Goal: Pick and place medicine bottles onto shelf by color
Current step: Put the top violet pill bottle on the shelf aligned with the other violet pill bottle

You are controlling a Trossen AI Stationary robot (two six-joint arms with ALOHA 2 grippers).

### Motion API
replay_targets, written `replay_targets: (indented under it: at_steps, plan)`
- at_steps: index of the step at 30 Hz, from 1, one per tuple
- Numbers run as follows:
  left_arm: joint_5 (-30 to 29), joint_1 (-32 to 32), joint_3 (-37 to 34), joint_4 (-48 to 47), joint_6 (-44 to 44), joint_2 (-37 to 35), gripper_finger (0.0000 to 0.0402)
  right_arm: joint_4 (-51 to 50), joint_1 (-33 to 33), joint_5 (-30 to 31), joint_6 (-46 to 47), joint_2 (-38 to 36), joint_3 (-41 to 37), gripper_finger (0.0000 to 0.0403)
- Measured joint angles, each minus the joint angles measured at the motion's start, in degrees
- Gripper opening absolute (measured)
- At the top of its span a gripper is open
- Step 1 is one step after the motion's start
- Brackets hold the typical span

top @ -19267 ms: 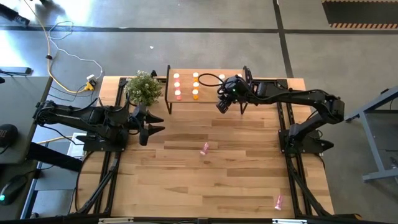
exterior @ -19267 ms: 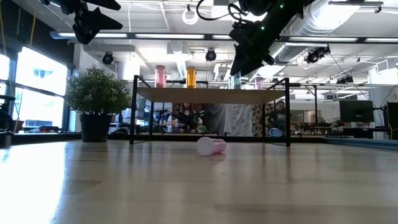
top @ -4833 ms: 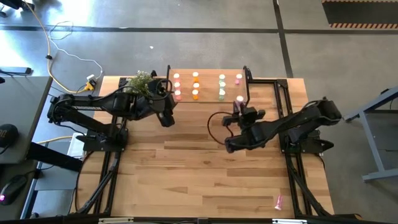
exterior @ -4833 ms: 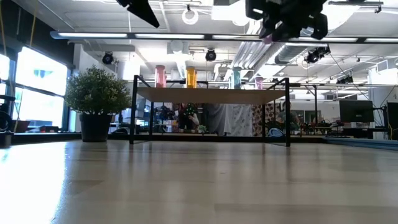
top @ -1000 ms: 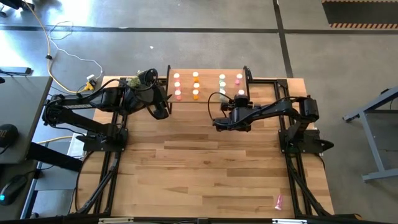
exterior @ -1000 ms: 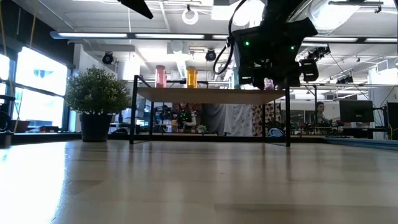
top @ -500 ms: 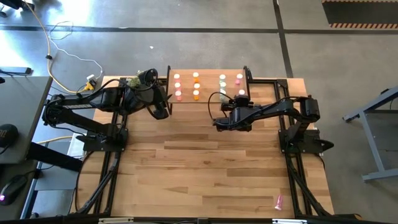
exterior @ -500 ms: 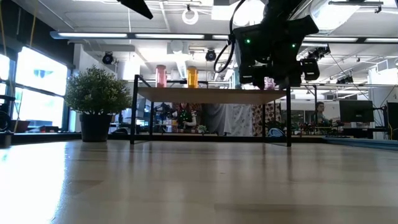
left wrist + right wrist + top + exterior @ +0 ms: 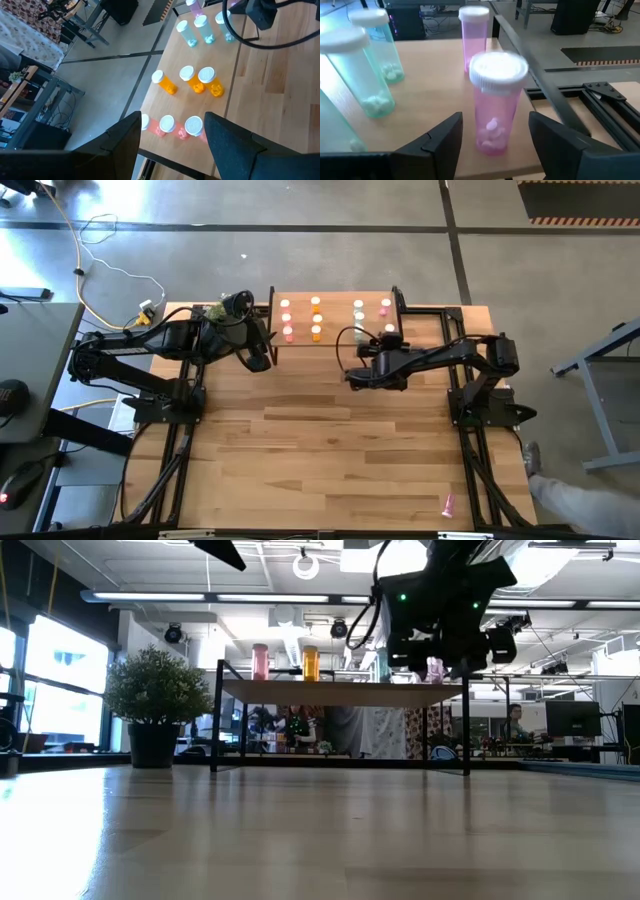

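On shelf (image 9: 335,298): 3 orange, 5 pink bottles (image 9: 496,102) | both grippers' fingers spread

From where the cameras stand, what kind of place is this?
Probably a robotics lab in an open workshop: two arms on a wooden table, concrete floor with loose cables, exposed ceiling lights.

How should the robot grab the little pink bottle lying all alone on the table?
Around the middle of its body, coming straight down from above. The pink bottle lies on its side on the table, so its round sides are free for gripper fingers to close across.
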Motion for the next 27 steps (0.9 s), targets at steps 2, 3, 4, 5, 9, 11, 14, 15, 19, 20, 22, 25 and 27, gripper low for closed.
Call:
replay_targets:
  at_steps: [2,3,4,5,9,11,14,15,19,20,22,25,27]
  plan:
    - [0.0,0.0,0.0,0.0,0.0,0.0,0.0207,-0.3,0.0,0.4,0.0,-0.8,0.0,0.0220]
    - [0.0,0.0,0.0,0.0,0.0,0.0,0.0207,-0.3,0.0,0.4,0.0,-1.0,0.0,0.0220]
    - [0.2,0.0,0.0,0.0,0.0,0.0,0.0207,-0.3,0.0,0.4,-0.1,-1.2,0.0,0.0220]
    - [0.2,0.0,0.0,0.0,0.0,0.0,0.0207,-0.3,0.0,0.5,-0.2,-1.3,0.0,0.0220]
    - [0.2,0.0,0.0,0.0,0.0,0.0,0.0207,-0.3,0.0,0.6,-0.7,-1.3,0.0,0.0220]
    - [0.2,0.0,0.0,0.0,0.0,0.0,0.0207,-0.2,0.0,0.6,-0.6,-1.3,0.0,0.0220]
    - [0.2,0.0,0.0,0.0,0.0,0.0,0.0207,-0.2,0.0,0.8,-0.6,-1.6,0.1,0.0220]
    - [0.3,0.0,0.0,0.0,0.0,0.0,0.0207,-0.6,0.0,0.9,-0.6,-1.6,0.4,0.0220]
    - [0.5,0.0,0.0,0.0,0.0,0.0,0.0207,-1.3,0.0,1.5,-3.7,-1.6,2.5,0.0220]
    - [0.5,0.0,0.0,0.0,0.0,0.0,0.0207,-1.6,0.0,1.5,-4.4,-1.6,2.8,0.0220]
    - [0.7,0.0,0.0,0.0,0.0,0.0,0.0207,-2.4,-0.2,1.5,-5.0,-1.6,3.8,0.0220]
    - [1.2,0.0,0.0,0.0,0.0,0.0,0.0207,-3.6,-0.2,1.6,-5.0,-1.6,4.9,0.0220]
    - [1.5,0.0,0.0,0.0,-0.2,0.0,0.0207,-4.5,-0.2,1.9,-5.0,-1.6,5.4,0.0220]
